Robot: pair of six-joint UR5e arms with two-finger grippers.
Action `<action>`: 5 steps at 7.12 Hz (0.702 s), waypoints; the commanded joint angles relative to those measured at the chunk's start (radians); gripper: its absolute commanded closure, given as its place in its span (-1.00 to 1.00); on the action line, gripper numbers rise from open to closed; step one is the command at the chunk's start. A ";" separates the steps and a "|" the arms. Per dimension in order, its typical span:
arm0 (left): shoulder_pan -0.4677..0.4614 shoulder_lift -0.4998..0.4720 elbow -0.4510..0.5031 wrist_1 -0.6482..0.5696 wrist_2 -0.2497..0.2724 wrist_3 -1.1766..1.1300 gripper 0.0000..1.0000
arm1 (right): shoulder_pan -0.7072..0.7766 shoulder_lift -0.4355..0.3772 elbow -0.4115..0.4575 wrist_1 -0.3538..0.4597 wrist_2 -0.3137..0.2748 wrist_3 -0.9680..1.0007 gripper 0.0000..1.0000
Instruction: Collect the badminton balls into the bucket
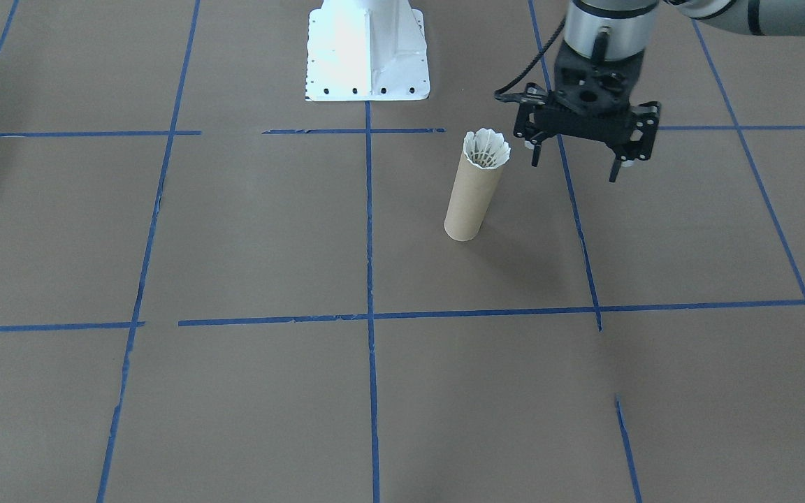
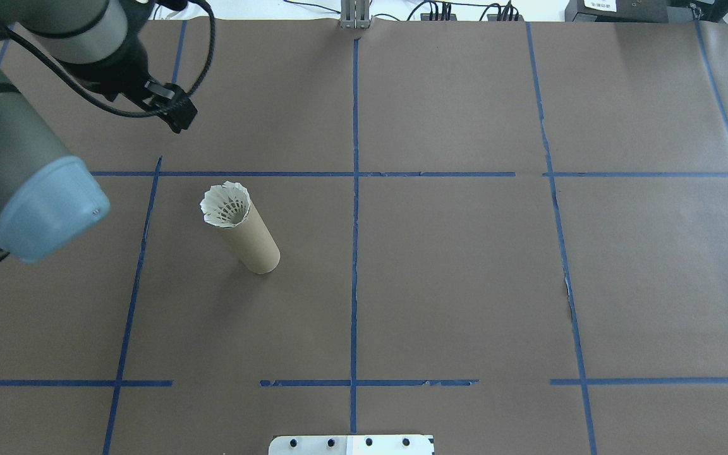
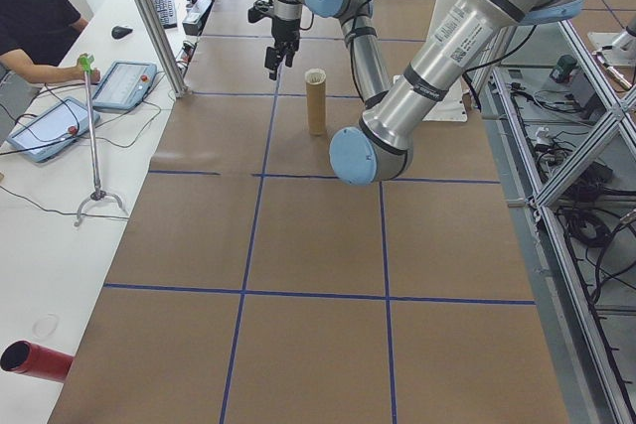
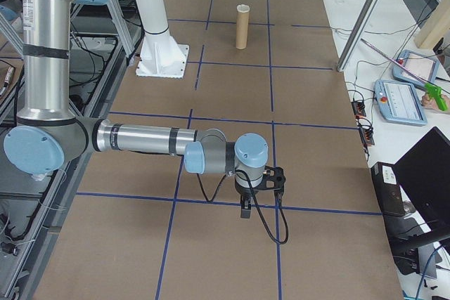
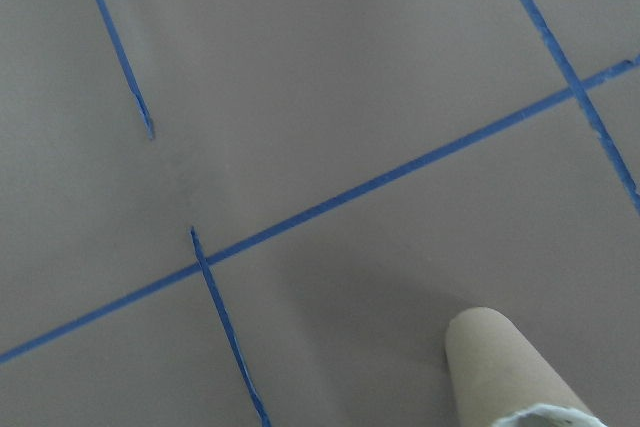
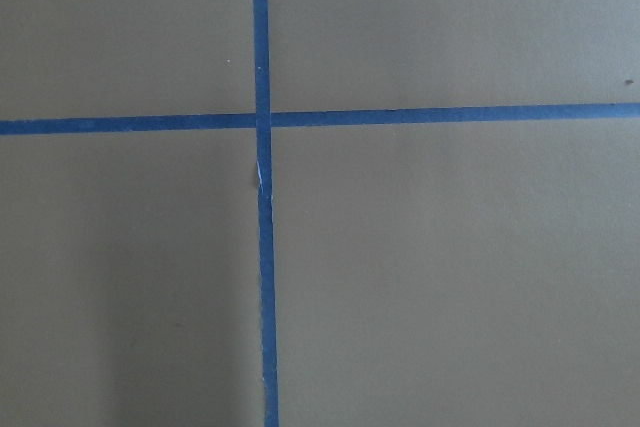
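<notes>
The bucket (image 1: 471, 199) is a brown cardboard tube standing upright on the brown table. A white feather badminton ball (image 1: 486, 148) sits in its mouth, with the skirt flaring above the rim. The overhead view shows the same bucket (image 2: 251, 239) and badminton ball (image 2: 225, 203). My left gripper (image 1: 574, 170) hangs open and empty beside the tube's top, a short way off and not touching it. The left wrist view catches the bucket and the badminton ball's white skirt at its lower edge. My right gripper (image 4: 247, 209) hovers low over the table far from the tube, and I cannot tell whether it is open or shut.
The white robot base (image 1: 367, 56) stands at the table's robot side. Blue tape lines (image 1: 370, 314) divide the brown table cover. A person (image 3: 30, 17) sits at a side desk with tablets (image 3: 121, 84), and a red tube (image 3: 35, 359) lies there.
</notes>
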 commanded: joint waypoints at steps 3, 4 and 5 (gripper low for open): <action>-0.339 0.342 0.171 -0.202 -0.239 0.359 -1.00 | 0.000 0.000 0.000 0.000 0.000 0.000 -1.00; -0.400 0.431 0.191 -0.281 -0.241 0.364 -1.00 | 0.000 0.000 0.000 0.000 0.000 0.000 -1.00; -0.454 0.491 0.210 -0.354 -0.244 0.382 -1.00 | 0.000 0.000 0.000 0.000 0.000 0.000 -1.00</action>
